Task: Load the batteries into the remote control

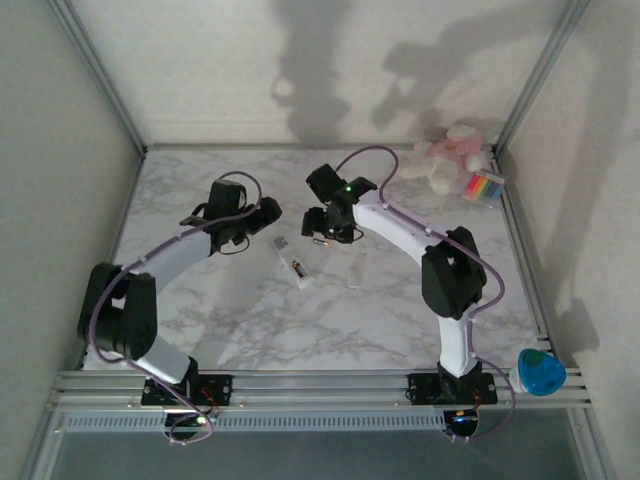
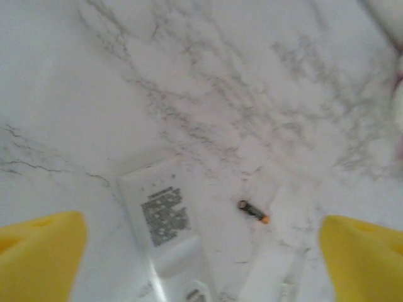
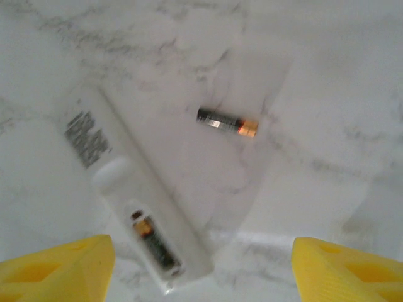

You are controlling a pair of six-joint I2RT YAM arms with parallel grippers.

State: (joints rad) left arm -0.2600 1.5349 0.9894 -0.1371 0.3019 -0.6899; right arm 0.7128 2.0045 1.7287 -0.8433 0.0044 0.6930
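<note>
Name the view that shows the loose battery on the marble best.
Right wrist view: the small dark cylindrical battery with an orange tip lies large and central. Left wrist view shows that battery smaller, blurrier. From top external it is too small to tell.

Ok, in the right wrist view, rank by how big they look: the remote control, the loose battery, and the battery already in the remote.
1. remote control: clearly largest.
2. loose battery and seated battery: they look about alike, and the seated one lies partly sunk in the remote, so I won't rank them.
</note>
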